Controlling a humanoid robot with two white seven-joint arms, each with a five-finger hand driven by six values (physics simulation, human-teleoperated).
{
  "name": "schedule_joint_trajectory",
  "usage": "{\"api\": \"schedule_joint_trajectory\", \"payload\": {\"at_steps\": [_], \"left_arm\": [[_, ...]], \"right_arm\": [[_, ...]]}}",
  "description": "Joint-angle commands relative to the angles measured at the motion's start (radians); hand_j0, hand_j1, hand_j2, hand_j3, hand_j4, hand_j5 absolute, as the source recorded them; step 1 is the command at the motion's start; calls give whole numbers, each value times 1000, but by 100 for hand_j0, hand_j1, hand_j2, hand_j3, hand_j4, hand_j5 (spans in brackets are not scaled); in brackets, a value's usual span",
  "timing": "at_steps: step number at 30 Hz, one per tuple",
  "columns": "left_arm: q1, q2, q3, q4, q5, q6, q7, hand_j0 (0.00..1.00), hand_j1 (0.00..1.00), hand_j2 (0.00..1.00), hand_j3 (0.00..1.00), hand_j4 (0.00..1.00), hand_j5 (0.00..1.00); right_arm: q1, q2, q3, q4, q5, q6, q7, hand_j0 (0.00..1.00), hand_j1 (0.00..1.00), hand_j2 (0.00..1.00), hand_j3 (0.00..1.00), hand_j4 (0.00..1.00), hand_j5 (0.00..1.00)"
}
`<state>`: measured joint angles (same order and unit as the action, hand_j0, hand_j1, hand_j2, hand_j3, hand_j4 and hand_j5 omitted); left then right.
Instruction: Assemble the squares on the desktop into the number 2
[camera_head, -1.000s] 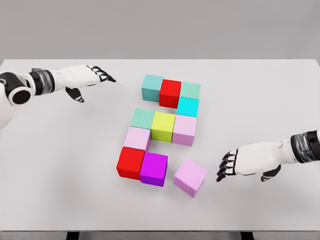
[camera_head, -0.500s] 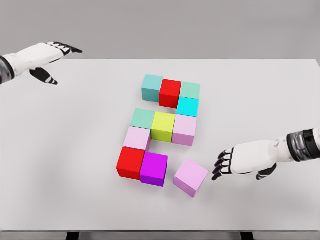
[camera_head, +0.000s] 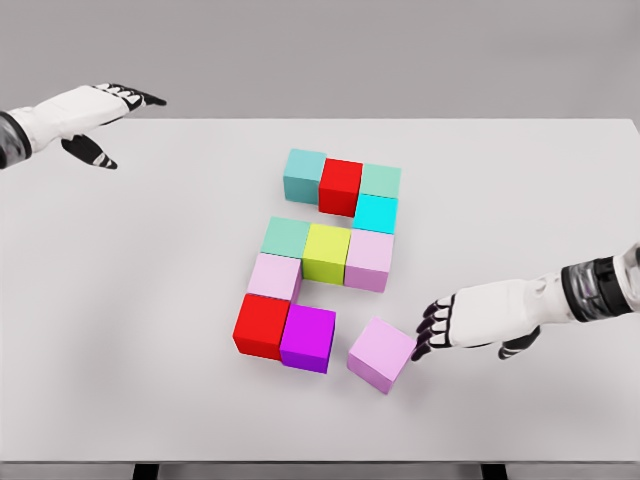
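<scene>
Pink cube (camera_head: 381, 353) sits skewed, corner toward lower frame, beside purple cube (camera_head: 307, 338); right hand (camera_head: 470, 318) fingers (camera_head: 430, 325) spread, touching it; left hand (camera_head: 85, 110) open, upper left.

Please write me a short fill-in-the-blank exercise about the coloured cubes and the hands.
1. The loose pink cube lies rotated, right of the ____ cube.
2. The ____ hand has its fingertips at that pink cube.
3. The yellow-green cube sits in the ____ row.

Missing words: purple; right; middle

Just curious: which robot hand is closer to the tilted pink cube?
Right. The right robot hand is just beside the pink cube; the left robot hand is far off at the table's back-left.
</scene>
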<state>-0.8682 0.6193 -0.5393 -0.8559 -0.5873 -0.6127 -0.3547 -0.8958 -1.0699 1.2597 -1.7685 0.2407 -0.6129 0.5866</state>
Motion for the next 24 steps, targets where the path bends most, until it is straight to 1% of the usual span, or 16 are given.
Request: {"api": "schedule_joint_trajectory", "payload": {"at_steps": [1,22,24], "left_arm": [[2,0,4,0,6,2,0,100,100,100,100,100,100],[3,10,7,0,11,2,0,100,100,100,100,100,100],[5,11,9,0,11,2,0,100,100,100,100,100,100]], "right_arm": [[0,7,0,0,-17,2,-4,97,97,97,97,97,97],[0,5,-8,1,-41,2,-16,96,96,96,96,96,96],[0,1,-22,1,-41,2,-16,96,96,96,96,96,96]]}}
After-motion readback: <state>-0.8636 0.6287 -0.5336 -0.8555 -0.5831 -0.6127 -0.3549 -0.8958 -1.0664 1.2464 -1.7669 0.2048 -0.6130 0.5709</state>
